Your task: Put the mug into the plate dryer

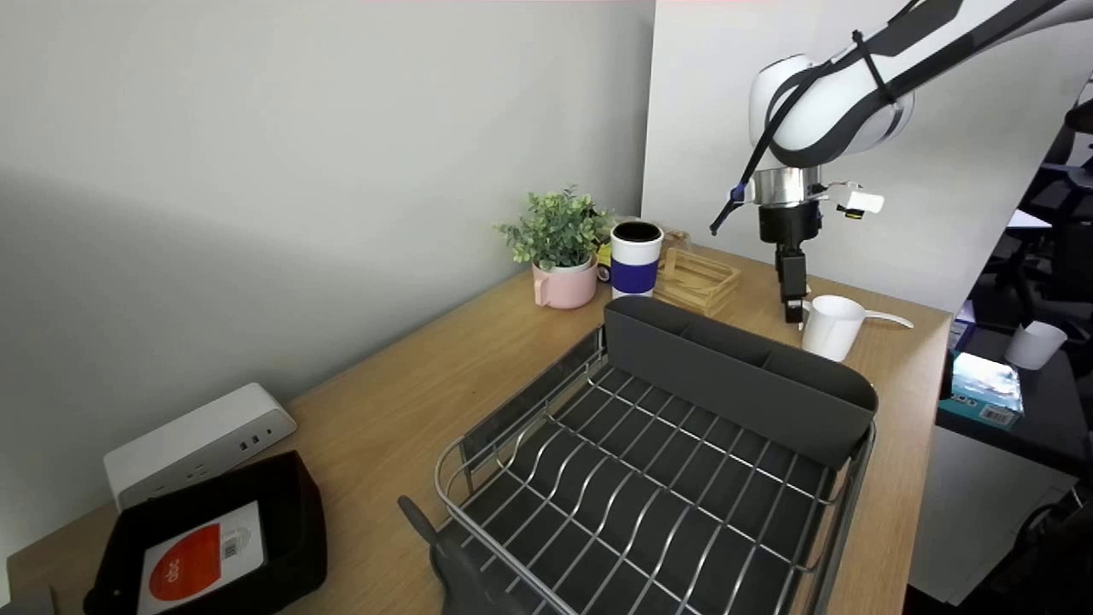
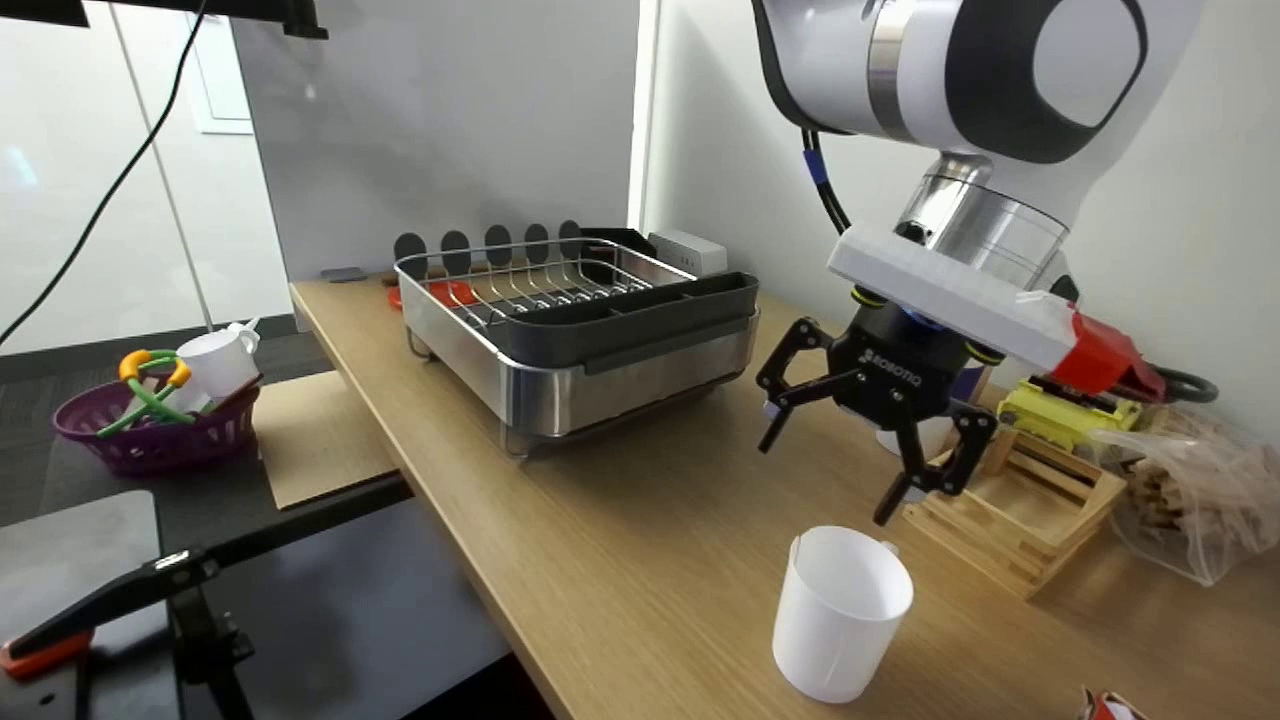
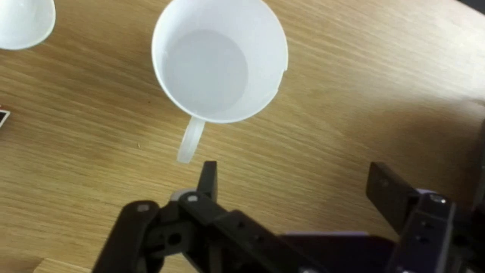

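The white mug stands upright on the table; it also shows in an exterior view and the wrist view. Its handle points toward my gripper in the wrist view. The gripper is open and empty, above the table beside the mug and not touching it; it also shows in both exterior views. The plate dryer, a wire rack with a grey tray and grey divided holder at one end, stands on the table; its steel side shows in an exterior view.
A blue-banded white cup, a pink potted plant and a wooden crate stand near the wall. A plastic bag lies beside the crate. Another white round object shows in the wrist view. The table edge runs past the mug.
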